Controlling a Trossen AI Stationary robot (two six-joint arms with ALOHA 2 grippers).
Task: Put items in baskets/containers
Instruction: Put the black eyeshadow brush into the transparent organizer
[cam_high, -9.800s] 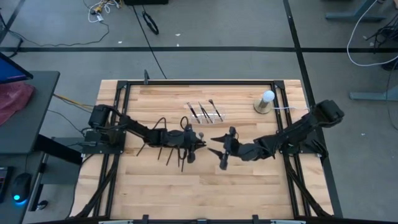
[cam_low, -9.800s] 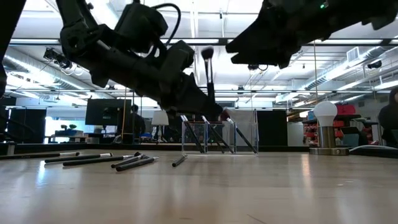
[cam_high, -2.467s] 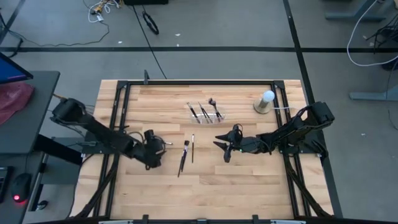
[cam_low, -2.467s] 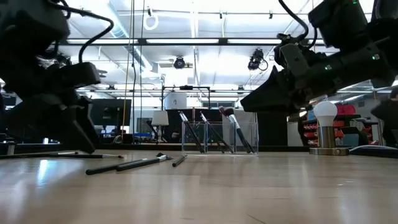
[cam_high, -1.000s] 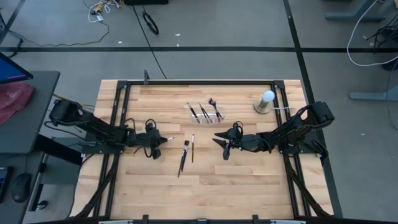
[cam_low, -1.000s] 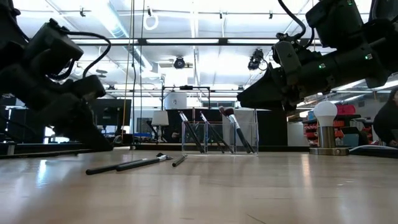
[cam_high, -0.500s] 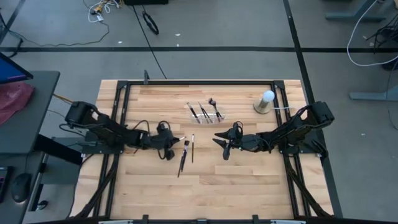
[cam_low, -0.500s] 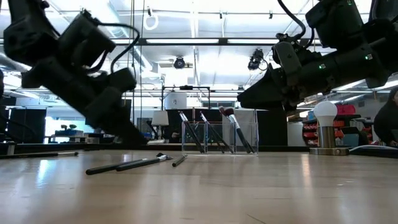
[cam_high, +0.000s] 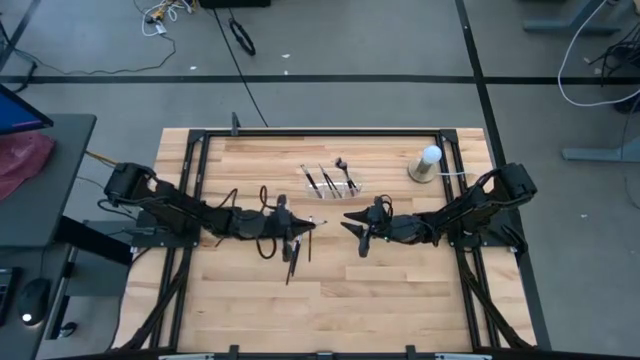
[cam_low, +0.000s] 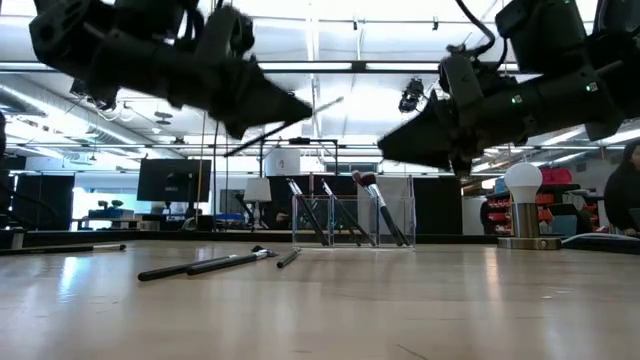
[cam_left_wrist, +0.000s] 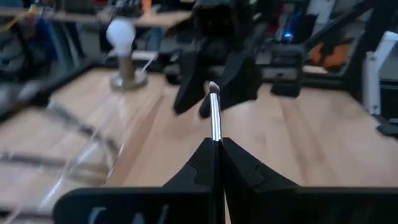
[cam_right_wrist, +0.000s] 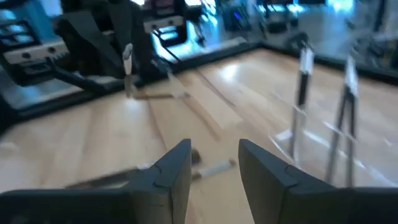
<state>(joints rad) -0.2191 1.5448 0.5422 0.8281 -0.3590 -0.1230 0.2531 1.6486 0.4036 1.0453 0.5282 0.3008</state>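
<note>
One brush (cam_left_wrist: 214, 115) is up in the air, pinched tight in the left pincer (cam_high: 297, 229), its silver ferrule and small tip sticking out past the closed fingers (cam_left_wrist: 239, 163). In the low view that brush (cam_low: 288, 124) slants upward from the left pincer (cam_low: 290, 108), well clear of the bench (cam_low: 400, 300) and higher than the organiser's top. From above, the left pincer sits near the middle of the bench (cam_high: 400, 300), just in front of the clear organiser tray (cam_high: 332, 180) and right over two loose brushes (cam_high: 297, 250) lying on the wood.

Across from it hangs the right pincer (cam_high: 357, 229), fingers (cam_right_wrist: 171, 167) spread apart and gripping nothing, hovering off the surface; the two pincers face each other, near but apart.

Out beyond them, the tray (cam_low: 353, 212) stands toward the far side of the bench with brushes propped at a slant inside it (cam_low: 378, 210); which compartment each one sits in, I can't make out. More loose brushes (cam_low: 205, 264) lie flat on the wood to the tray's left in the low view, and one more (cam_low: 65, 249) lies farther off. The white ball on its tan base (cam_high: 427, 164) stands at the far right of the bench.
</note>
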